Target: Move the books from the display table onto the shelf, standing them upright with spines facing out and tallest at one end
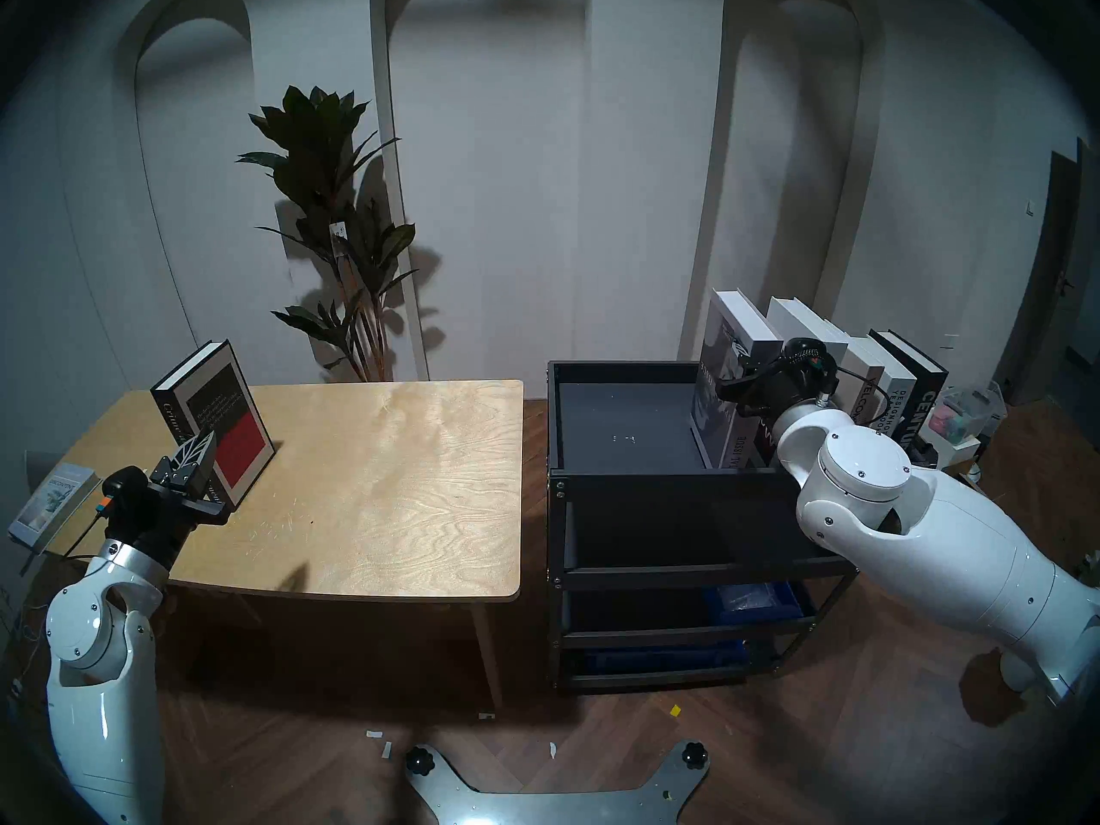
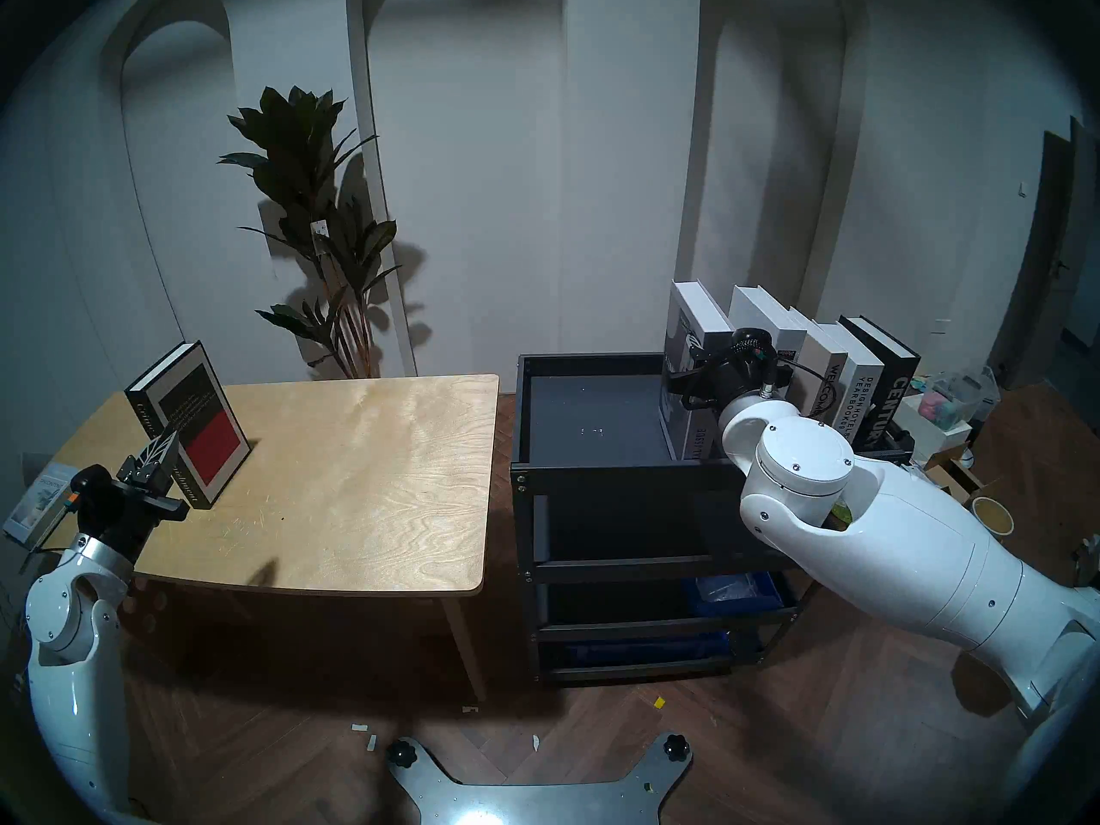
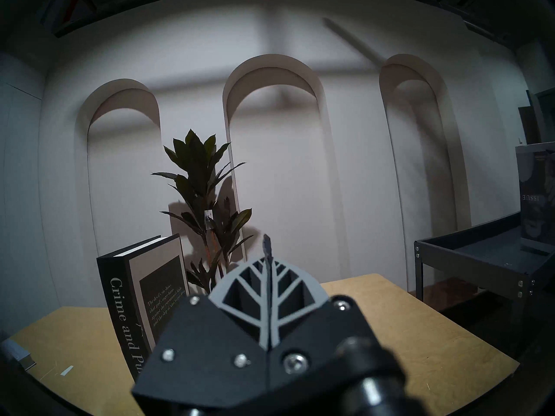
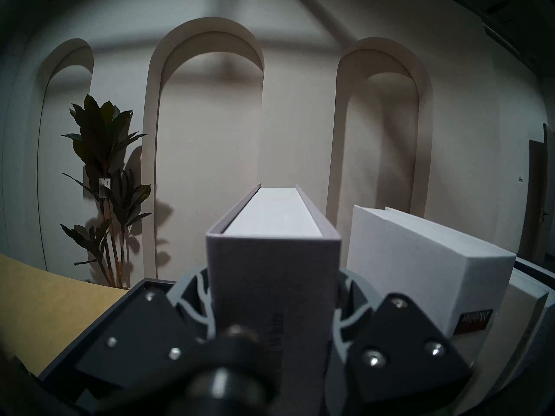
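Note:
A black Crime and Punishment book point(image 1: 217, 413) stands upright on the plywood display table point(image 1: 387, 478), near its left end. My left gripper point(image 1: 193, 455) is shut and empty, just in front of that book's spine point(image 3: 123, 310). On the black shelf point(image 1: 619, 431), my right gripper point(image 1: 738, 377) is shut on the spine of the grey Special Issue book point(image 4: 273, 256), which stands on the tray top. To its right stand a white book point(image 4: 420, 250), Welcome point(image 1: 863, 389), Designhotels Yearbook point(image 1: 896, 401) and Century point(image 1: 922, 413), spines facing me.
A tall potted plant point(image 1: 339, 222) stands behind the table. A thin grey Discontent book point(image 1: 53, 502) lies on the table's left end. Blue bins point(image 1: 756, 603) fill the shelf's lower tiers. Boxes and clutter point(image 1: 958, 419) sit on the floor at the right.

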